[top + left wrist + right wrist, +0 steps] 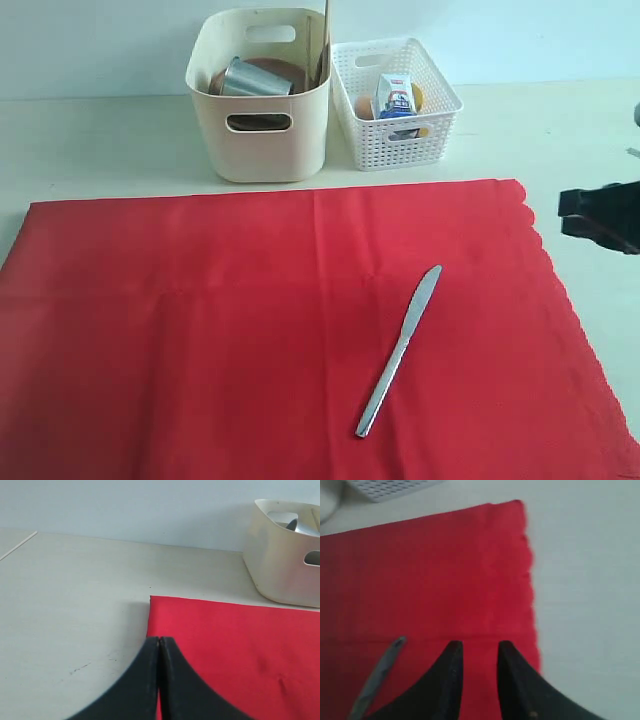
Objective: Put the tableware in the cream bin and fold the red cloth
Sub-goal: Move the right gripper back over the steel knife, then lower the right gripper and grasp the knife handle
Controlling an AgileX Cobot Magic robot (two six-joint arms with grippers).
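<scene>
Done: steel cup [255, 80] and round brown plate [283, 68] sit in the tall cream plastic bin [260, 155].
To do: silver table knife [400, 350] lies on the flat, unfolded bright red cloth [200, 330].
Right gripper [477, 647]: jaws parted, empty, by the cloth's right edge.
Left gripper [159, 641]: jaws pressed together, empty.

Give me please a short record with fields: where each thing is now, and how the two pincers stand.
cloth: large bright red fabric sheet, spread flat, not folded
knife: silver table knife, lying on the cloth, right half
bin: tall cream plastic tub, behind the cloth; steel cup and round brown plate inside
basket: white lattice basket, right of the tub, holding a blue-white packet
left pincer: shut, empty, by the cloth's left edge
right pincer: open, empty, at the cloth's right side
not yet done: knife into tub, cloth folded
</scene>
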